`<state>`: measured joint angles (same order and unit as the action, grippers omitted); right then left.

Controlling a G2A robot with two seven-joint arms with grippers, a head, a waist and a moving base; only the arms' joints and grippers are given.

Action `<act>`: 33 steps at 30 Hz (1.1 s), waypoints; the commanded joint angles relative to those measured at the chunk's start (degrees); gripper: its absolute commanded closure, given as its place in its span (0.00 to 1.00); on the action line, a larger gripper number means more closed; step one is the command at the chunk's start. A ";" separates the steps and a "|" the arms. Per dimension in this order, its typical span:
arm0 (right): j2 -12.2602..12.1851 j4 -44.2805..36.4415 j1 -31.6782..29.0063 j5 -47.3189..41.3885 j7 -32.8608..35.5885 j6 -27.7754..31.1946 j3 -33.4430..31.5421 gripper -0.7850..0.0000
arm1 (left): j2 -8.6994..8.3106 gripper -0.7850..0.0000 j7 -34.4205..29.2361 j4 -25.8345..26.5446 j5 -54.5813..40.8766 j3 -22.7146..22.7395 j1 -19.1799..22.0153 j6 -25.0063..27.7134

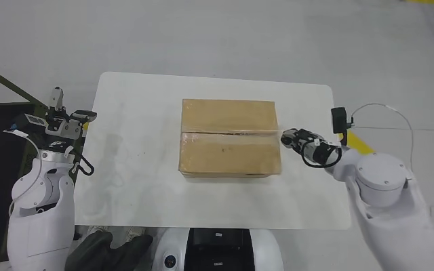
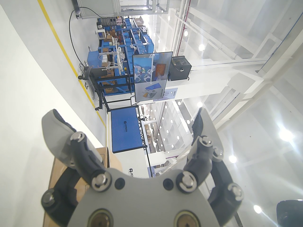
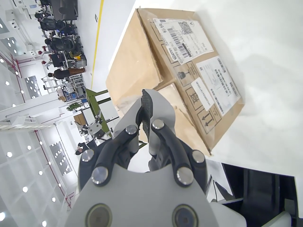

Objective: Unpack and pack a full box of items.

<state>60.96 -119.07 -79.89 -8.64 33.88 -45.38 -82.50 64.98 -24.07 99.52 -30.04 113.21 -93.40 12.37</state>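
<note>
Right hand, fingers pressed together, sits just beside the near end of the closed box. We see its top seam running lengthwise straight away from that hand. Our left hand, fingers spread, hangs well apart past the far end.

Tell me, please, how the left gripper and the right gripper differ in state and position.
The left gripper has its fingers spread wide, nothing between them; the right gripper has its fingers pressed shut. The left gripper sits beside the edge of the table, well clear of the cardboard box, while the right gripper is at the box's end, by its taped seam. Both share the same grey-and-black two-finger build.
</note>
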 commanded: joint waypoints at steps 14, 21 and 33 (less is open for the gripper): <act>-0.69 6.72 2.68 2.32 3.06 4.00 1.47 1.00 | 0.00 0.00 0.00 0.00 0.00 0.00 0.00 0.00; -0.84 9.31 4.61 3.35 3.54 3.51 2.81 1.00 | 0.00 0.00 0.00 0.00 0.00 0.00 0.00 0.00; -1.13 10.65 5.61 4.17 3.75 2.37 3.81 1.00 | 0.00 0.00 0.00 0.00 0.00 0.00 0.00 0.00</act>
<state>59.85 -108.43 -74.34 -4.52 37.58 -42.93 -78.74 64.98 -24.07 99.52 -30.04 113.21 -93.40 12.37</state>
